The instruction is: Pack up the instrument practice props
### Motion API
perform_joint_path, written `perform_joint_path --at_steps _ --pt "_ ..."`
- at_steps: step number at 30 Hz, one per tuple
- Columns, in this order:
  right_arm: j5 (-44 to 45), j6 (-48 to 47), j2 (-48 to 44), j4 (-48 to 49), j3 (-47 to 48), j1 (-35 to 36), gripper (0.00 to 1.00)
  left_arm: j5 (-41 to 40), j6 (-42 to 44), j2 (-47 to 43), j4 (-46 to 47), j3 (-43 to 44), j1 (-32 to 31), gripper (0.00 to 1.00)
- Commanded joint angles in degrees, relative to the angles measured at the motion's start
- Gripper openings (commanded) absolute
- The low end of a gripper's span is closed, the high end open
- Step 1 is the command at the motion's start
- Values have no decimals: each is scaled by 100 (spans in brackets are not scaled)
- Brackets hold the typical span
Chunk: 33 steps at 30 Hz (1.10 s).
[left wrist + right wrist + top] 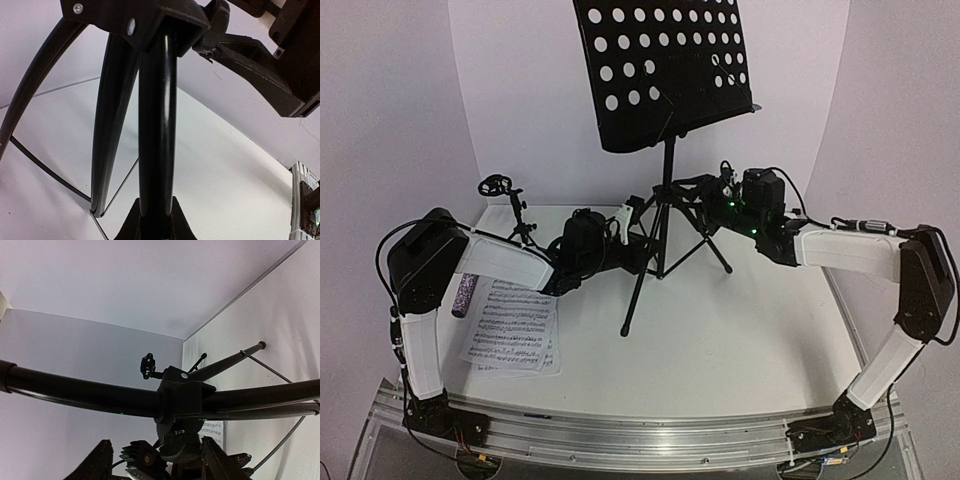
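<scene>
Top view, music stand: I see the tall black music stand (668, 175) upright on the white table (740, 330). Its perforated desk is tilted high above both grippers and its three legs are splayed below them.
Top view, left gripper: my left gripper (645, 240) sits against one leg of the stand from the left, low down by the leg hub.
Top view, right gripper: my right gripper (705, 195) is at the hub from the right side, a little higher than the left one.
Top view, other props: well off to the left gripper's left lie the white sheet music (515, 325), flat on the table, and the glittery purple microphone (463, 295), half hidden by my left arm. The small black mic stand (512, 210) stands behind them.
Left wrist, grip: a glossy black leg of the music stand (156, 130) runs straight up between the fingers (131, 225). The left gripper (155, 220) is pressed together on it.
Left wrist, legs: the centre pole hangs just left of the held leg, its lower end where the braces meet.
Right wrist, jaws: the right gripper (160, 462) is spread. Its fingers (100, 462) stand apart either side of the hub's lower knob, with gaps showing.
Right wrist, stand: the hub of the music stand (182, 400) sits just beyond the fingertips, with black tubes running out to both sides.
Right wrist, beyond: the mic stand (147, 365) and a corner of the sheet music (212, 429) show past the hub.
</scene>
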Motion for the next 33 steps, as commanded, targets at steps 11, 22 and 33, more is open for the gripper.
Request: perform_joint_path --at_steps 11,22,33 --pt "-154 941 314 412 235 11 32 192 185 -143 290 -23 51 0" --pt "94 313 233 199 107 8 0 211 192 -183 212 -65 110 0" --pt "522 -7008 -184 -1648 677 510 0 559 343 -258 233 -77 251 0"
